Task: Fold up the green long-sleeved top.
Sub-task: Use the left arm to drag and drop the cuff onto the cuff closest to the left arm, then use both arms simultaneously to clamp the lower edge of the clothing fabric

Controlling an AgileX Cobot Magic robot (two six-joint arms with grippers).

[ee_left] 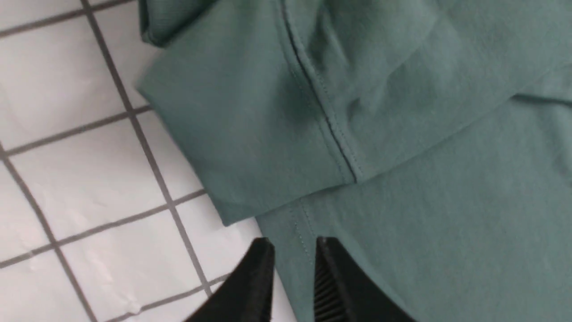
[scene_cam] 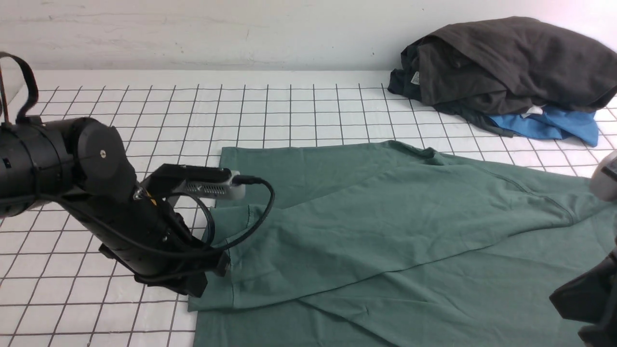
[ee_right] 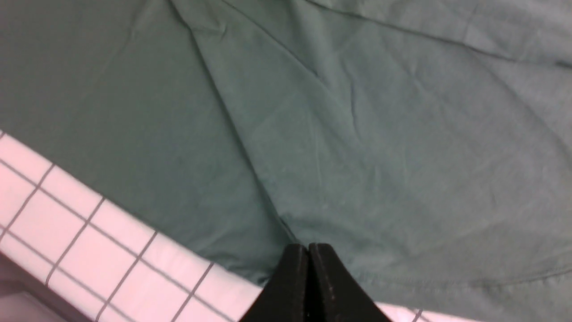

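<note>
green top (scene_cam: 482, 294) — sleeve (scene_cam: 347, 226) folded over, gridded table (scene_cam: 144, 111)

You will find no writing you can read here: the small white tag (scene_cam: 415, 78) on the dark garment (scene_cam: 506, 62) is too tiny.

The long-sleeved top (scene_cam: 385, 231) lies spread on the worktop (scene_cam: 144, 111). The left gripper (ee_left: 295, 243) is over its left edge, with a folded-over sleeve (ee_left: 250, 125) just ahead. The right gripper (ee_right: 308, 248) is over its right side. A garment pile (scene_cam: 506, 67) lies well behind that gripper.
</note>
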